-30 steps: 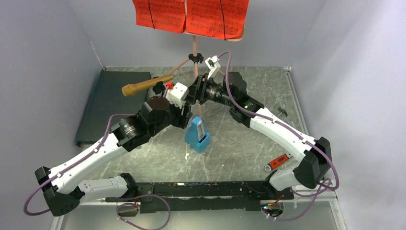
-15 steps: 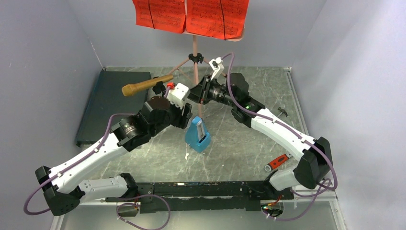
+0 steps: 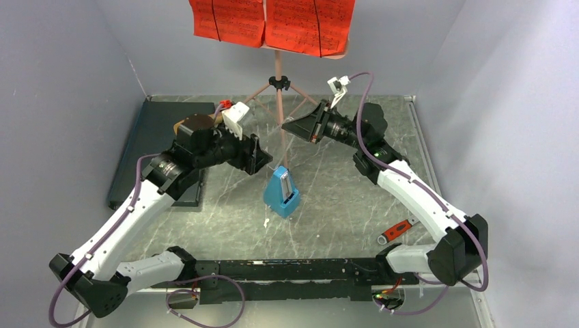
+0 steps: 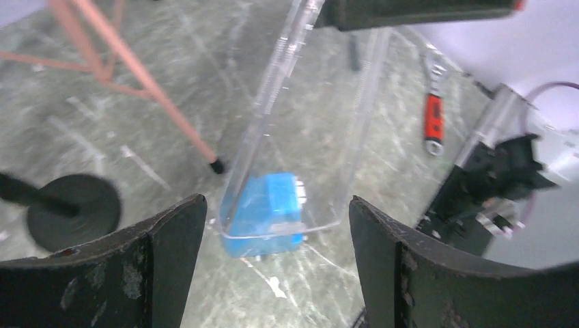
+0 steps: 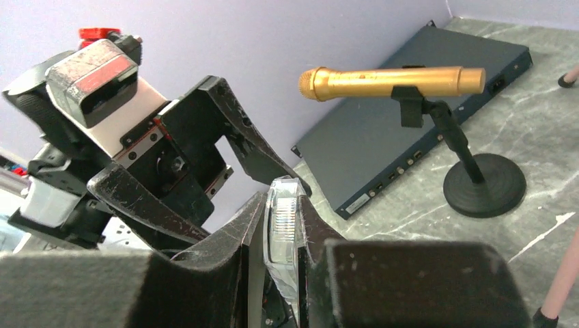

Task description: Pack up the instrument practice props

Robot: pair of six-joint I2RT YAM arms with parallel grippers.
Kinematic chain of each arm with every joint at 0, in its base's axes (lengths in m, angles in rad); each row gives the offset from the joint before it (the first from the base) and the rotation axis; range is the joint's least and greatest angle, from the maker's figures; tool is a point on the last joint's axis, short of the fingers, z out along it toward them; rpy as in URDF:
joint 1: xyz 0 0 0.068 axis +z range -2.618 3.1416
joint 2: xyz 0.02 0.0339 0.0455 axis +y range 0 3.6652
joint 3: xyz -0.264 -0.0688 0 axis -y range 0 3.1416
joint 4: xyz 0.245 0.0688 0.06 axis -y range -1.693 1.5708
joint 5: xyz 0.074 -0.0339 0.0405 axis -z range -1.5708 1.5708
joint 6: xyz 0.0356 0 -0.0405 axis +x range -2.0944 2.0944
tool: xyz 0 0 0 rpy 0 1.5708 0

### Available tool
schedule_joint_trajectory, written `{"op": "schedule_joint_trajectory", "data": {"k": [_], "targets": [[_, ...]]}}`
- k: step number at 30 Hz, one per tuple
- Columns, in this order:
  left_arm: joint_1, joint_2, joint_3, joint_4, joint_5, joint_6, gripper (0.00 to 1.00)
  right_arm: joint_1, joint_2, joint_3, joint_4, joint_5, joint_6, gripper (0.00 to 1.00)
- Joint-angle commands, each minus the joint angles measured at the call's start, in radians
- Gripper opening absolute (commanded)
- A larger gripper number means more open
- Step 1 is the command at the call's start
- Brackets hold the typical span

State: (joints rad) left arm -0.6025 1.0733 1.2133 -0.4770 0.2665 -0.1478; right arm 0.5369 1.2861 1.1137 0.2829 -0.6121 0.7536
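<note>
Claws differ: right claw (image 5: pixel 281 229) clenches a clear plastic cover (image 4: pixel 311 130) mid-frame; left claw (image 4: pixel 276 205) gapes released, blue metronome (image 3: pixel 281 195) lower centre

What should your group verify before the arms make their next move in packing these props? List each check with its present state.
1. Right gripper shut on the clear cover: ok.
2. Left gripper open and empty: ok.
3. Blue metronome untouched by either gripper: ok.
4. Clear cover lined up over the metronome: cannot tell.
5. Gold microphone off its black stand: not ok.
6. Red sheet-music pages off the pink music stand: not ok.
</note>
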Motion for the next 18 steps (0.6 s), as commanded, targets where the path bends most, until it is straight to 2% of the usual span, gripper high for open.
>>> {"op": "schedule_joint_trajectory", "data": {"k": [1,6,13,18], "targets": [[0.026,0.027,0.060,0.027,0.317,-0.008,0.81,-0.027,-0.058,0.007,0.090,-0.112,-0.007,0.03],[0.044,0.067,0.116,0.005,0.446,0.015,0.81,-0.055,-0.084,0.005,0.098,-0.180,-0.024,0.03],[0.081,0.099,0.178,-0.063,0.491,0.087,0.82,-0.066,-0.088,0.015,0.163,-0.340,-0.042,0.03],[0.089,0.151,0.208,-0.051,0.674,0.074,0.78,-0.066,-0.090,0.003,0.248,-0.399,-0.022,0.04]]}}
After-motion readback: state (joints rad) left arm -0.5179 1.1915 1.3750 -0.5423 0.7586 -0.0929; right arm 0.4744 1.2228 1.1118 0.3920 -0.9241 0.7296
